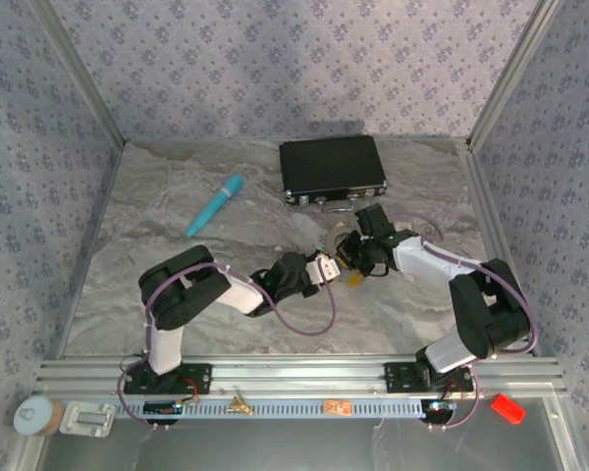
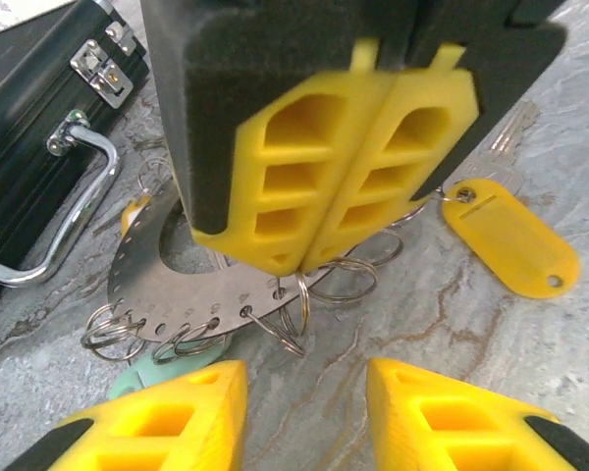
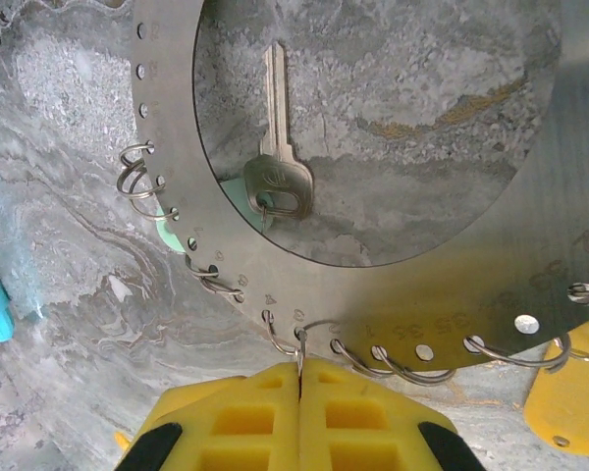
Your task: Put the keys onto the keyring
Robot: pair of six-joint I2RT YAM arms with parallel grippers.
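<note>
The keyring (image 2: 167, 285) is a flat grey metal disc with a wide hole and small numbered holes along its rim, several carrying wire split rings. My right gripper (image 3: 299, 365) is shut on one split ring at the disc's (image 3: 442, 294) near rim, and its yellow fingers (image 2: 344, 177) stand upright over the disc in the left wrist view. My left gripper (image 2: 307, 378) is open just in front of that rim, nothing between its fingers. A silver key (image 3: 278, 182) lies on the table inside the hole. A yellow key tag (image 2: 510, 240) lies to the right, a green tag (image 2: 152, 378) under the disc.
A black case (image 1: 332, 169) with a chrome handle (image 2: 74, 211) lies just behind the grippers. A teal pen-like object (image 1: 216, 204) rests at the back left of the marbled table (image 1: 177, 314). Patterned walls close in three sides.
</note>
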